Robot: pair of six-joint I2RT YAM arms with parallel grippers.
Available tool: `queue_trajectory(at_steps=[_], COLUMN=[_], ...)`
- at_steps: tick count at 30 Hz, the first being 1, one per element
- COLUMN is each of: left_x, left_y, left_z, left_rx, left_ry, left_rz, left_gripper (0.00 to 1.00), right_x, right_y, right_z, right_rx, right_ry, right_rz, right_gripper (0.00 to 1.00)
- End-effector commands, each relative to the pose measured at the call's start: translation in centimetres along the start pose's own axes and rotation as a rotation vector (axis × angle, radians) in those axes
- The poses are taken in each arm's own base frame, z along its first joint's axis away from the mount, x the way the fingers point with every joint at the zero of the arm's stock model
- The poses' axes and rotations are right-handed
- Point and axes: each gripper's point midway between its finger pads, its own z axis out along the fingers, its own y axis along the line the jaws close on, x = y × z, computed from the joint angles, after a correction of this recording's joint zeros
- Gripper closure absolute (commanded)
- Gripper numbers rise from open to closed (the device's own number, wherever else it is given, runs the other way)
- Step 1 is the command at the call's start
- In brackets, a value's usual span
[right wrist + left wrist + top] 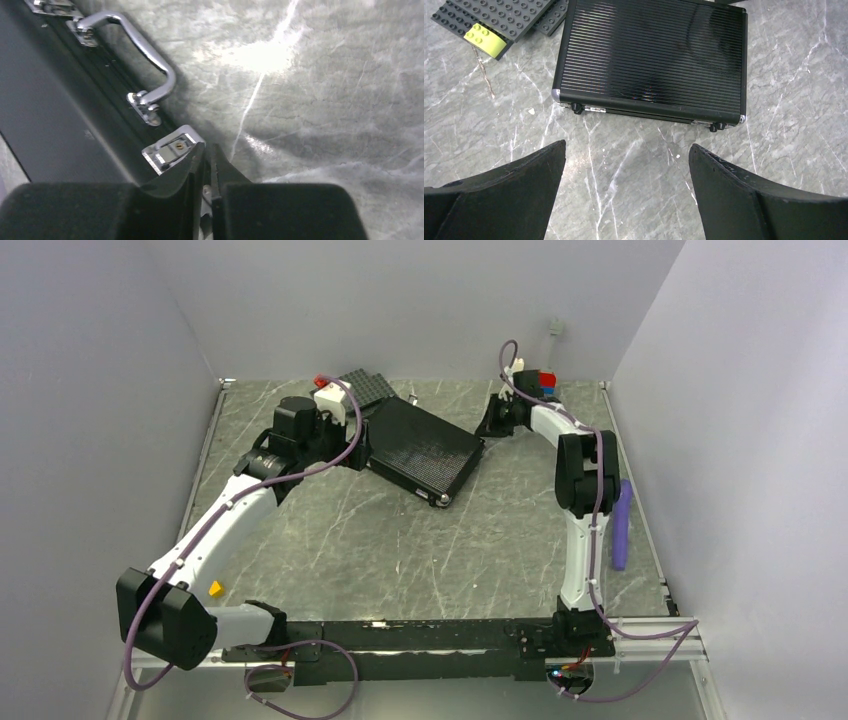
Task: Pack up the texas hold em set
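The black ribbed briefcase (425,448) of the texas hold em set lies closed and flat at the table's back middle. In the left wrist view its lid (654,55) fills the top, hinge edge toward me. My left gripper (626,150) hangs open over bare marble just short of that edge, and in the top view it (360,445) is at the case's left side. My right gripper (206,147) is at the handle side, its fingers together with only a thin slit. Its tip touches the silver latch (170,147), below the metal handle (145,50). Chips and cards are not visible.
Dark grey studded baseplates (499,17) with a yellow-green brick (485,39) lie behind the case's left corner. A colourful brick toy (540,380) sits at the back right. A purple object (622,525) lies along the right edge, and a small yellow piece (215,588) by the left arm.
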Motion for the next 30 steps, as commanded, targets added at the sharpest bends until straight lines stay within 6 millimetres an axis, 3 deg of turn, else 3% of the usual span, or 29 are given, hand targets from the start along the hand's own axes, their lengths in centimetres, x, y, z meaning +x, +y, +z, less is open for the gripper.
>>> queue_trajectory(at_steps=[1, 8, 19, 30], left_x=[-2.0, -0.7, 1.6, 2.1], left_y=[-0.2, 0.6, 1.5, 1.5], left_z=[-1.2, 0.3, 3.0, 3.9], left_rx=[0.002, -0.02, -0.023, -0.002], left_ry=[-0.07, -0.032, 0.057, 0.071], left_rz=[0.016, 0.015, -0.009, -0.024], left_gripper=[0.03, 0.03, 0.06, 0.07], right_x=[-6.3, -7.6, -8.4, -8.7], right_y=[5.0, 9.7, 18.0, 19.5], right_z=[-5.8, -6.4, -1.7, 2.6], right_rx=[-0.044, -0.163, -0.451, -0.57], right_ry=[-0.203, -0.29, -0.3, -0.271], right_rz=[-0.132, -0.22, -0.288, -0.218], right_gripper=[0.83, 0.79, 0.78, 0.78])
